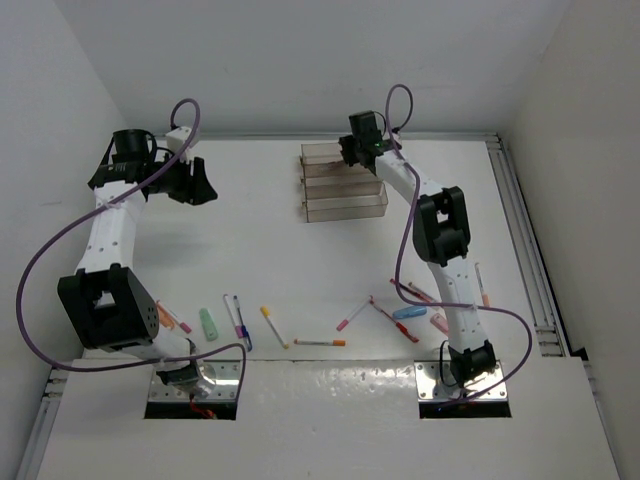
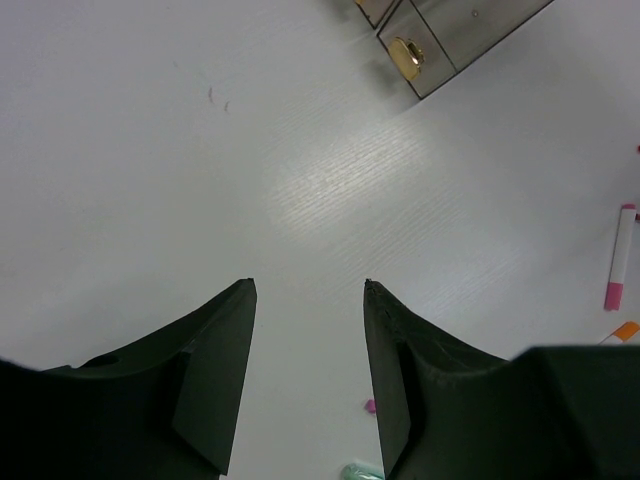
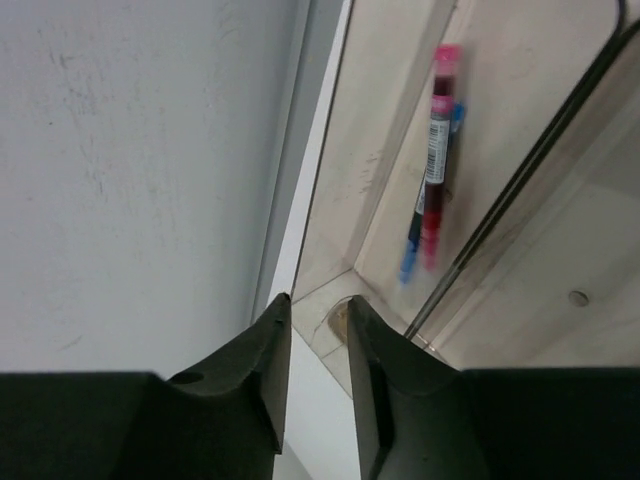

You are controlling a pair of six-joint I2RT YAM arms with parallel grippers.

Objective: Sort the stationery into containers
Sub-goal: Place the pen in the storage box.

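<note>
The three clear trays point(image 1: 345, 208) stand as a stepped row at the back middle of the table. My right gripper point(image 1: 349, 153) hangs over the middle of the back tray, jaws slightly apart and empty point(image 3: 318, 300). A red-and-pink pen point(image 3: 437, 150) lies blurred in that tray point(image 3: 385, 130) beside a blue pen point(image 3: 412, 250). My left gripper point(image 1: 194, 184) is open and empty above bare table at the back left point(image 2: 308, 285). Several pens lie along the front: a yellow-capped pen point(image 1: 272, 325), an orange-tipped pen point(image 1: 320, 343), a red pen point(image 1: 395, 320), a green piece point(image 1: 208, 323) and a blue piece point(image 1: 410, 312).
In the left wrist view a tray corner point(image 2: 440, 40) shows at top right, a pink-capped pen point(image 2: 620, 255) at the right edge and a green piece point(image 2: 362, 470) at the bottom. White walls enclose the table; a rail point(image 1: 525, 250) runs along its right side.
</note>
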